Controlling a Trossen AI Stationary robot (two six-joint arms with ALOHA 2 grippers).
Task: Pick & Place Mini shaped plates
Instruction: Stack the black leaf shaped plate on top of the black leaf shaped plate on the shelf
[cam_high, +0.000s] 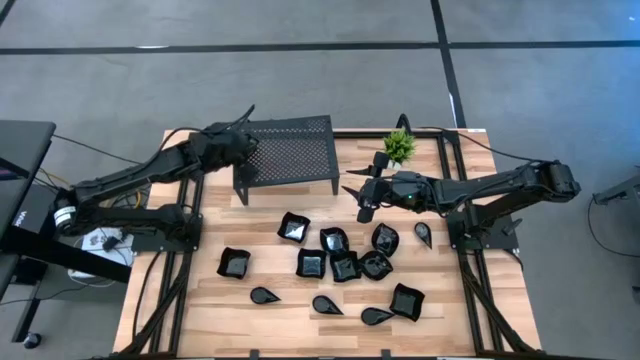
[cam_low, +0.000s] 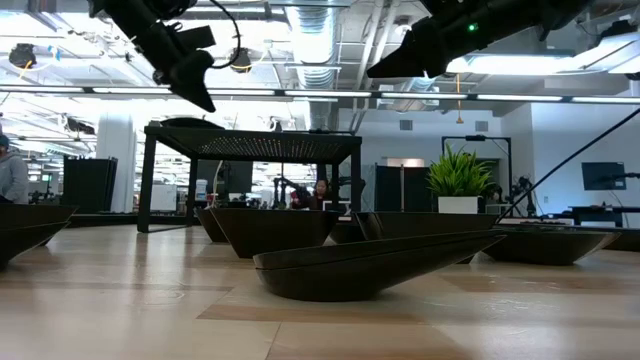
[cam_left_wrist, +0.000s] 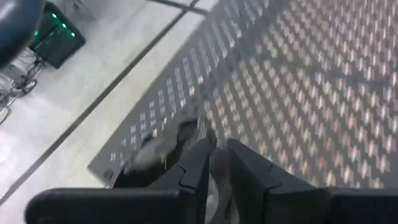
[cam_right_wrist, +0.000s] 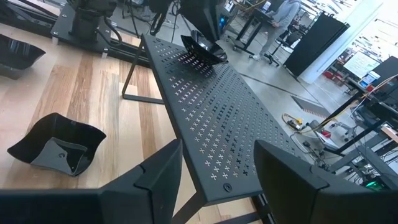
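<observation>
Several mini shaped plates lie on the wooden table, among them a square one (cam_high: 293, 227) and a teardrop one (cam_high: 327, 304). One small plate (cam_right_wrist: 203, 48) rests on the far left end of the black perforated stand (cam_high: 285, 150). My left gripper (cam_left_wrist: 219, 149) hangs just above that plate. Its fingers stand a narrow gap apart, with nothing between them. My right gripper (cam_high: 352, 200) hovers open above the table, right of the stand and level with its near edge. It points toward the stand (cam_right_wrist: 211, 124) and is empty.
A small green potted plant (cam_high: 399, 147) stands at the far right, close behind my right arm. A wavy square plate (cam_right_wrist: 59, 143) lies on the table near the stand's near leg. The plates crowd the table's middle and near right.
</observation>
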